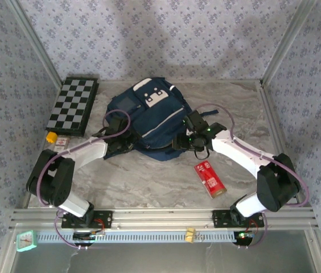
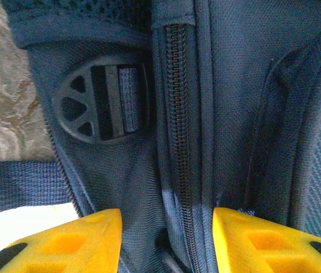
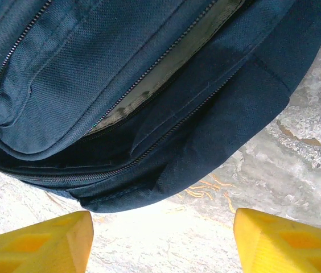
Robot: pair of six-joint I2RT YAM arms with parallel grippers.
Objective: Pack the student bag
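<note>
Marble-look table [image 1: 143, 182] holds the navy student bag [image 1: 149, 122] at centre, a chessboard [image 1: 72, 105] upper left, the left gripper [image 2: 166, 239] parted astride the bag's zipper [image 2: 176, 114], the right gripper [image 3: 163, 242] parted, empty, beside its hem, and a red packet [image 1: 210, 178], print illegible.

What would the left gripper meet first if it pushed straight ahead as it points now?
The student bag: its zipper seam lies dead ahead of the left gripper, apparently very close; depth unclear.
</note>
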